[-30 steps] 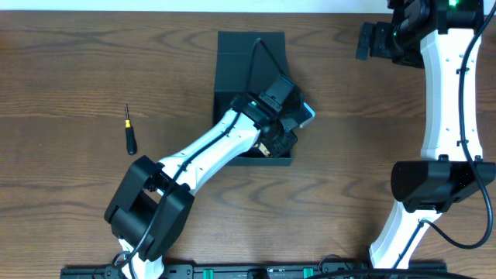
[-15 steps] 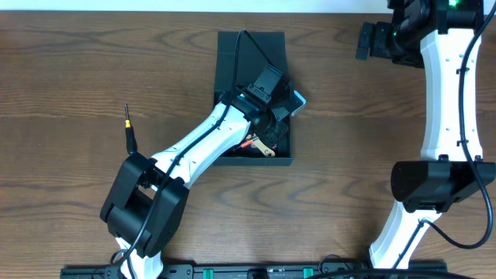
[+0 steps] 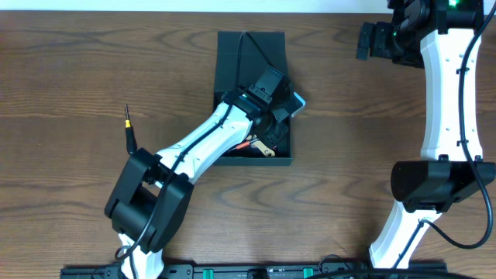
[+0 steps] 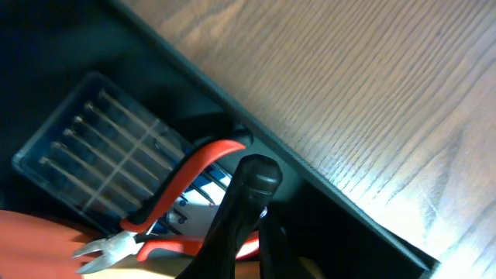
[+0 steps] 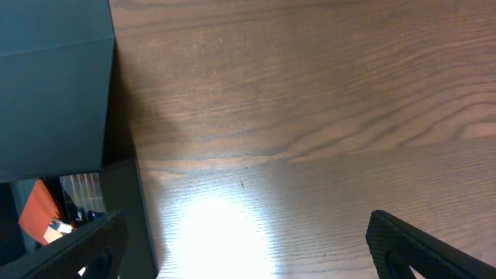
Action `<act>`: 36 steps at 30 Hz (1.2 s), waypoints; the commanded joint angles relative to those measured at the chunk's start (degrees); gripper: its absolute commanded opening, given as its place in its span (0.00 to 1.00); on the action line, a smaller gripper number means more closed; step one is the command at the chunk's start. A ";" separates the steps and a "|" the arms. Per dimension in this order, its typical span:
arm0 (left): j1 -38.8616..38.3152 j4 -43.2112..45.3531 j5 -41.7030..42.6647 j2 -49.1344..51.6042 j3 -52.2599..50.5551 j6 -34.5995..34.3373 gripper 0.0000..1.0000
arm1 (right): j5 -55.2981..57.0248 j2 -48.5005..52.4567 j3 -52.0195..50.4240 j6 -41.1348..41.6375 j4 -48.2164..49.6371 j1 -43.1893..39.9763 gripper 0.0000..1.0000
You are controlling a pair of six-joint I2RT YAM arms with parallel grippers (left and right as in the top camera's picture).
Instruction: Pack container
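Observation:
The dark teal container (image 3: 225, 105) sits at the table's middle with its flap lid (image 3: 250, 50) open toward the back. My left gripper (image 3: 275, 118) is down inside it near the right wall. In the left wrist view its fingers (image 4: 260, 232) are pressed together with a black-ended tool between them. Beside them in the box lie red-handled cutters (image 4: 182, 182) and a blue case of silver bits (image 4: 93, 151). My right gripper (image 5: 248, 256) is open and empty over bare table at the back right (image 3: 370, 40).
A small black-handled screwdriver (image 3: 130, 133) lies on the table left of the container. The right wrist view shows the container's lid (image 5: 54, 85) and wall at its left. An orange item (image 5: 39, 209) shows inside the box.
The left gripper moved slightly back and left inside the box. It is still moving. The right arm has not moved.

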 commanded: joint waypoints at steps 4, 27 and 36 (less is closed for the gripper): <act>0.33 -0.33 0.22 3.06 0.81 -0.48 0.10 | -0.04 -0.37 1.11 -0.83 -0.04 0.37 0.99; 6.64 -0.09 -0.72 0.72 6.25 -6.14 0.37 | -0.02 -0.37 1.11 -0.83 -0.04 0.31 0.99; 13.88 -3.30 -0.83 -4.72 8.02 -8.35 0.37 | -0.04 -0.37 1.09 -0.83 -0.04 0.31 0.99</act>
